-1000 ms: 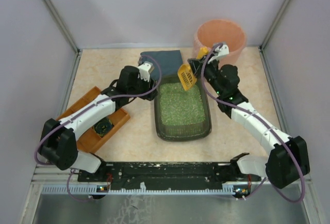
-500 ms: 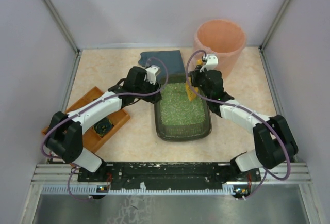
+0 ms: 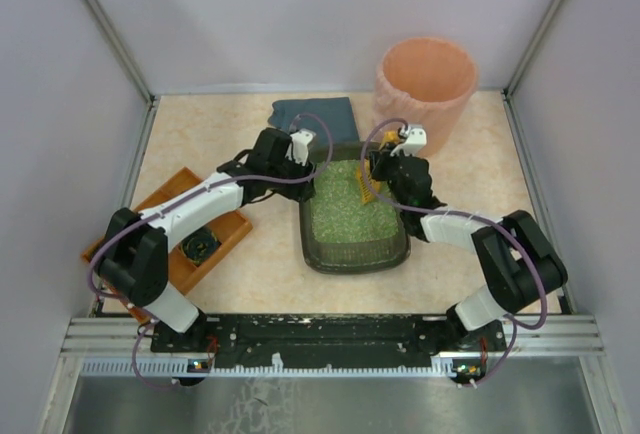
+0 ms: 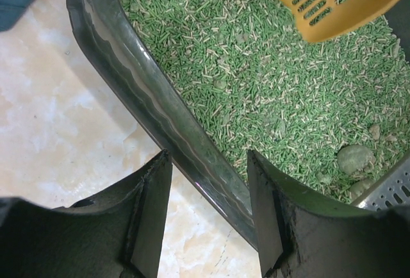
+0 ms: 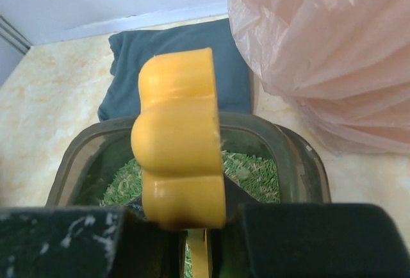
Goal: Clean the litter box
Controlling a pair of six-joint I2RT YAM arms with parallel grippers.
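The litter box (image 3: 352, 249) is a dark tray of green litter at the table's centre. My left gripper (image 3: 305, 166) stands open astride its left rim (image 4: 147, 98): one finger (image 4: 150, 207) is outside over the floor with a gap to the rim, the other finger (image 4: 272, 217) is inside against the wall. My right gripper (image 3: 388, 169) is shut on the handle (image 5: 179, 156) of a yellow slotted scoop (image 3: 368, 186), whose blade (image 4: 327, 2) rests in the litter at the far right. A grey-green clump (image 4: 354, 158) lies in the litter near the left gripper.
A tall peach bin (image 3: 425, 79) lined with a pink bag (image 5: 327, 54) stands behind the box on the right. A folded dark blue cloth (image 3: 310, 114) lies behind the box. An orange-brown wooden tray (image 3: 180, 269) holding a dark object (image 3: 200, 246) sits at the left.
The right arm has swung the scoop from beside the bin down into the far right of the litter. The left gripper has lowered a little over the box's left rim.
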